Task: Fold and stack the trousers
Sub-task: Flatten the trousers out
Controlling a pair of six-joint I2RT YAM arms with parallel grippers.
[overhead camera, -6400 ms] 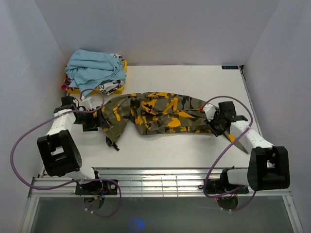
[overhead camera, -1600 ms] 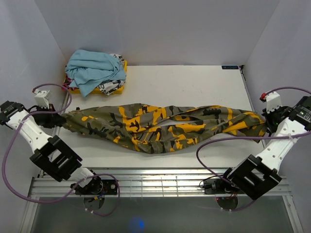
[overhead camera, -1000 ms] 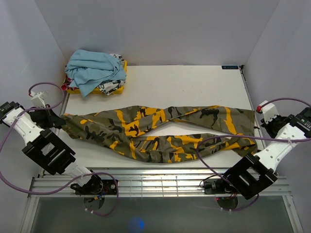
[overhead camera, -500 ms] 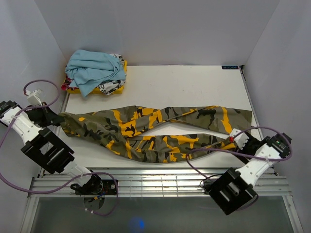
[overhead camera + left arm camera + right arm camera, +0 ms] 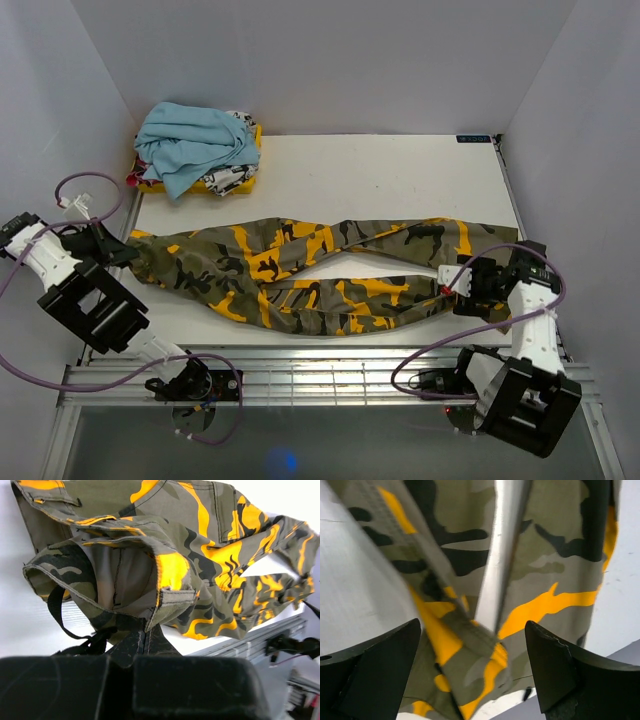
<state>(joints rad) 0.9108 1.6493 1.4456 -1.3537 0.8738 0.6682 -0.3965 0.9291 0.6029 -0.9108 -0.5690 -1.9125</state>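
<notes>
The long camouflage fabric trousers (image 5: 320,270), olive with orange and black blotches, are spread across the middle of the white table (image 5: 400,180), with the long axis running left to right in the top view. The waistband end, at the left edge, is clamped in the closed left gripper (image 5: 112,250). The leg ends lie at lower right, under the wide-open right gripper (image 5: 460,288), the nearer one to them.

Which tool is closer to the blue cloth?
Left. The left tool grips the trousers near the blue cloth; the right tool is open over their other end, far across the table.
</notes>
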